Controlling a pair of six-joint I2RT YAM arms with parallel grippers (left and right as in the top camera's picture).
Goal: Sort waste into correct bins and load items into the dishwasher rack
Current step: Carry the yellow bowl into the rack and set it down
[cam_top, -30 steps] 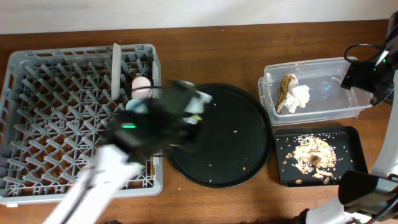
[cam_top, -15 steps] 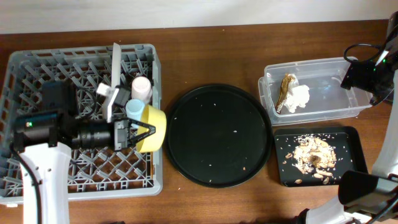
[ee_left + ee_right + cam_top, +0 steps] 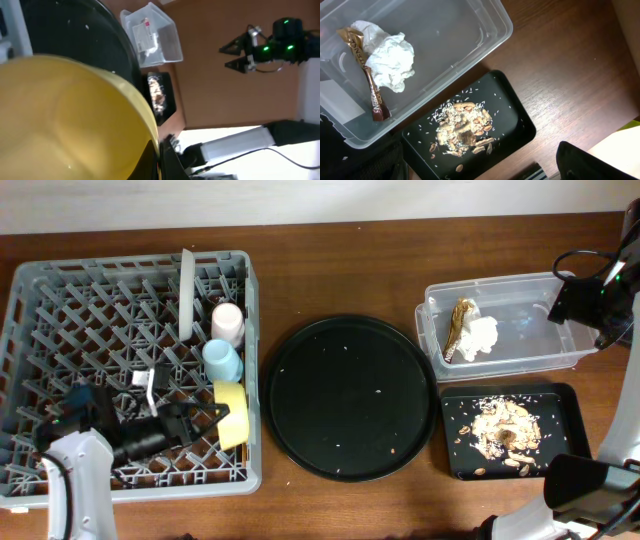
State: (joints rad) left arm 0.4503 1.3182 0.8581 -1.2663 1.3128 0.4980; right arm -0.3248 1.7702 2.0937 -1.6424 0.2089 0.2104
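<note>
At rack [image 3: 128, 262] 4 o'clock corner: bowl [image 3: 233, 415], standing on edge.
Bowl: at 3 o'clock of left gripper [image 3: 208, 423].
Left gripper: clamped on bowl rim.
Right gripper [image 3: 228, 56]: fingers apart, empty.

Yellow bowl [image 3: 65, 115] close; round black tray [image 3: 70, 30] behind

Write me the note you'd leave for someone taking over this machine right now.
Left claw: shut on yellow bowl, in the rack, right side.
Right claw: open, empty, near the clear tub.
Done: pink cup, blue cup and plate in rack; napkin and wrapper in tub; food scraps in black tray.
Left: release the bowl; chopsticks not visible; crumbs on round tray.
</note>
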